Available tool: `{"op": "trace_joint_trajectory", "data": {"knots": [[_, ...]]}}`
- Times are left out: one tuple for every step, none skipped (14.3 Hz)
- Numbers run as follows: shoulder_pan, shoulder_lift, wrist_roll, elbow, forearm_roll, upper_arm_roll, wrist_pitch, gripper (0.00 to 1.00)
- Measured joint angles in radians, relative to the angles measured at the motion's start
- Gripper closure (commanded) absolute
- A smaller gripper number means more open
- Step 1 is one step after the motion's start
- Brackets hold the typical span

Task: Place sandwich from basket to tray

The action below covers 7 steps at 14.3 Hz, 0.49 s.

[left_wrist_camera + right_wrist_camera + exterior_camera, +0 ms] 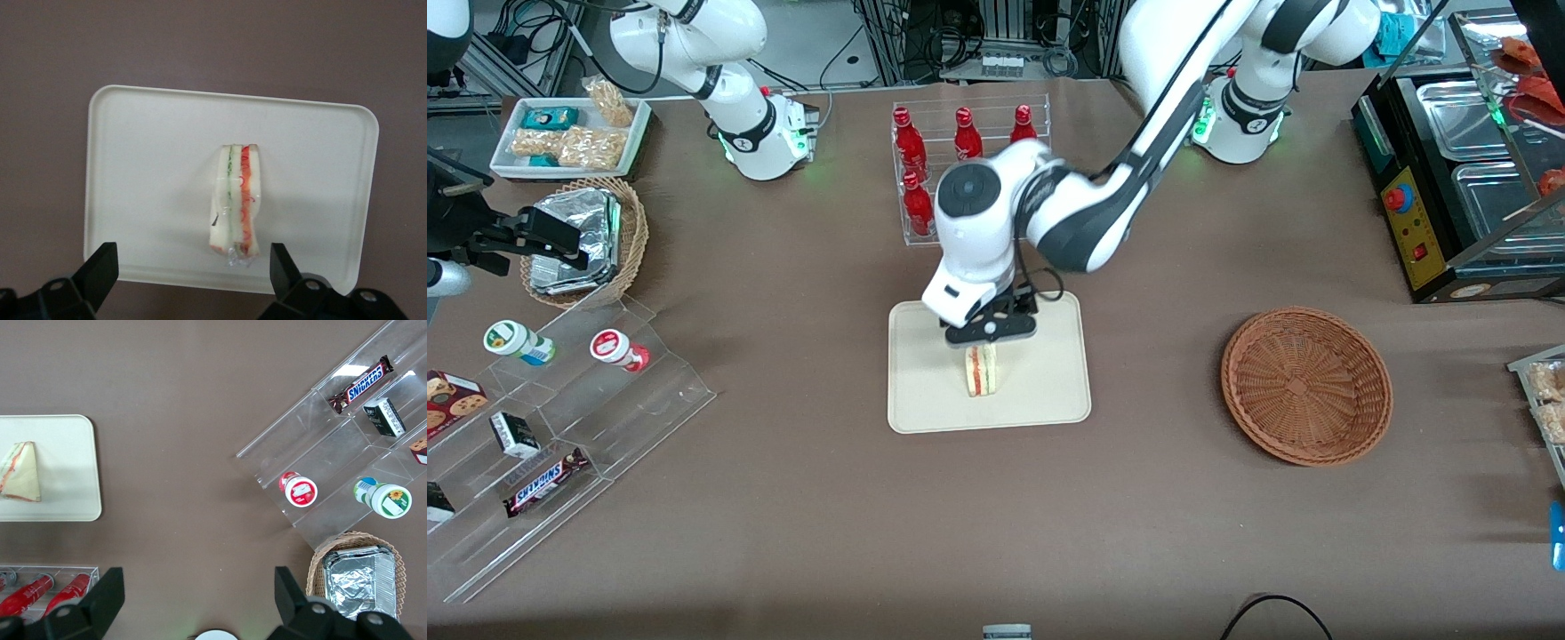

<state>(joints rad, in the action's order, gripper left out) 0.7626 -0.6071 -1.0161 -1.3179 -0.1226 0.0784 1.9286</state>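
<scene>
We found the sandwich [981, 370] already on the tray [1049, 391], standing on edge with its red and green filling facing the front camera; the basket [1305, 385] sat well apart toward the working arm's end of the table, with nothing in it that we could see. The gripper [991, 342] hung directly above the sandwich; its fingers [100, 270] stood wide apart with the wedge well below them, touching neither, so it held nothing.

We judged the placing as good as done, and little risk lay in the withdrawal; the wedge stood narrow and tall, but the fingers were already well clear above it, so neither the way up nor any sideways drift could tip it flat or nudge it toward the rim. The clear wrap at its tip looked loose to us but lay too far below the pads to catch on one and drag the sandwich along. A straight lift seemed a safe course.

The front view hid the fingertips under the gripper's body, so the release was hard to read there; the left wrist view showed the open fingers plainly, and the wrap too. The right wrist view alone showed the triangular face [20, 473], which the other two, seeing it edge-on, did not; only the front view showed the basket.
</scene>
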Motion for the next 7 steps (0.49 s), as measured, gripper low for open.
{"op": "trace_joint_trajectory", "data": {"knots": [[-0.011,0.037,-0.006,-0.027,-0.001,-0.005,-0.053,0.0],[-0.032,0.066,-0.011,-0.048,-0.005,-0.008,-0.099,0.0],[-0.062,0.085,-0.012,-0.065,-0.007,-0.009,-0.119,0.0],[-0.096,0.099,-0.011,-0.08,-0.008,-0.01,-0.123,0.0],[-0.13,0.11,-0.011,-0.096,-0.008,-0.011,-0.123,0.0],[-0.162,0.119,-0.003,-0.112,-0.009,-0.011,-0.123,0.0],[-0.193,0.131,0.026,-0.132,-0.009,-0.011,-0.123,0.0]]}}
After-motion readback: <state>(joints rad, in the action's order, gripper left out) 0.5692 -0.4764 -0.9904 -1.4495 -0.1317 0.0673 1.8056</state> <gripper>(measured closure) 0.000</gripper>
